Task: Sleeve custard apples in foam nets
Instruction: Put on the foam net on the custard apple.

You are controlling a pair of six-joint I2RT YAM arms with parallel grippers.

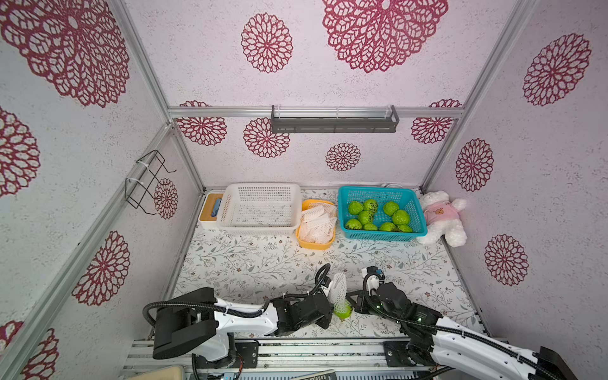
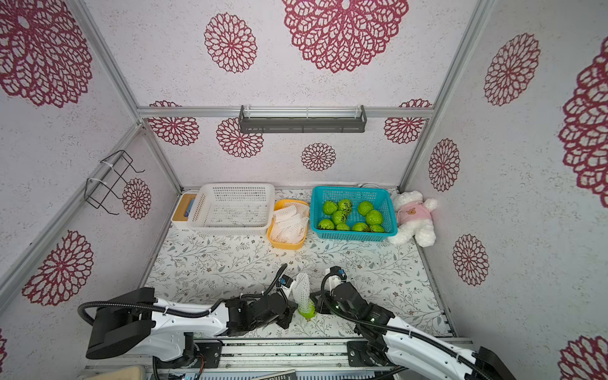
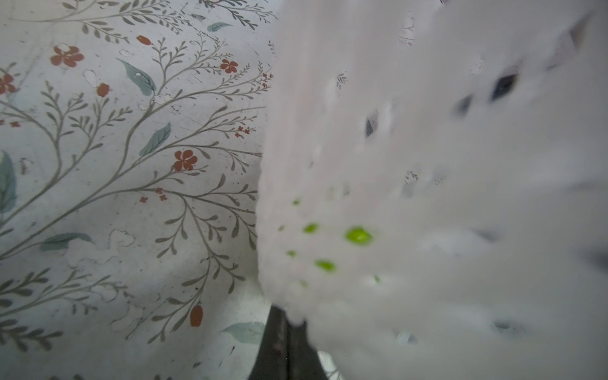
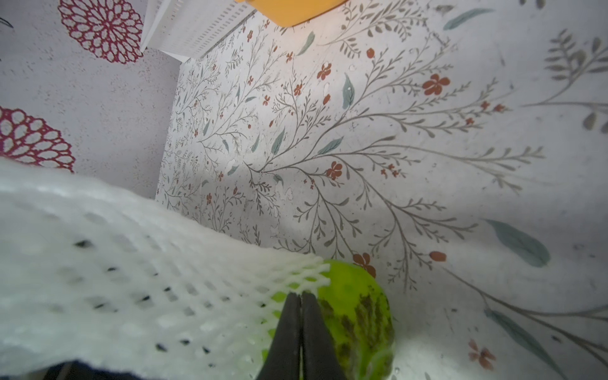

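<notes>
One apple [image 4: 358, 312] half inside its net [image 4: 131, 263], both pincers pinching the mesh
The left pincer [image 3: 287, 332] holds the net low and the right pincer [image 4: 301, 306] holds its rim at the apple, near the tabletop [image 4: 394, 164] front; the foam is soft and stretchy, so the rim looks best to hold, and the round fruit may roll

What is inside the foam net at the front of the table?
A custard apple, its green blotched end poking out of the foam net; mesh hides the rest.
</notes>
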